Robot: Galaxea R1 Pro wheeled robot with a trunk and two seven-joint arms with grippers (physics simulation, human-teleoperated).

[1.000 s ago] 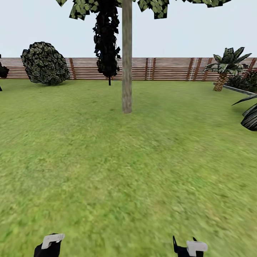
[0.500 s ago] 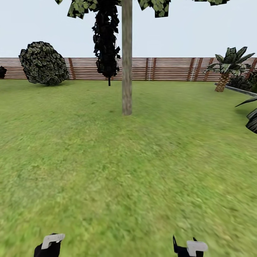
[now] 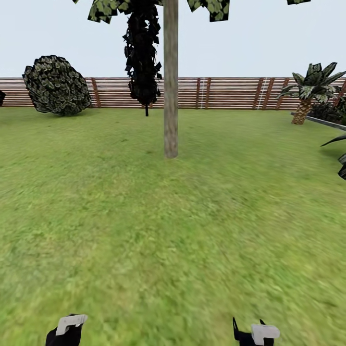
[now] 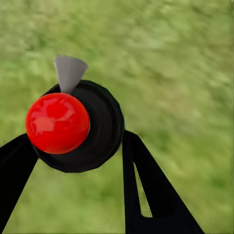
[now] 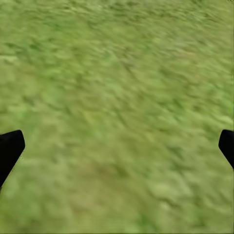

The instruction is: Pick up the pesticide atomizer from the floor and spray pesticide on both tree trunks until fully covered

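The pesticide atomizer (image 4: 73, 126), a dark bottle with a red top and a grey nozzle, sits between the black fingers of my left gripper (image 4: 73, 146), which is shut on it. Low at the head view's edge are my left gripper (image 3: 67, 329) and right gripper (image 3: 254, 332). The right gripper (image 5: 118, 145) is open over bare grass, holding nothing. Straight ahead on the garden lawn (image 3: 173, 230) stands a tree with a smooth tan-grey trunk (image 3: 170, 96), several metres from my arms. Its foliage (image 3: 211, 7) is cut off by the top edge.
A brown slatted fence (image 3: 230, 92) closes the far side. A round bush (image 3: 56, 85) stands at the back left, a dark narrow tree (image 3: 143, 57) behind the trunk, and a palm (image 3: 312, 86) at the back right. Dark leaves (image 3: 341, 163) reach in from the right edge.
The whole head view has shifted: the trunk's base sits slightly lower and the bush and palm have spread outward, so the camera has moved closer. Both grippers keep their places.
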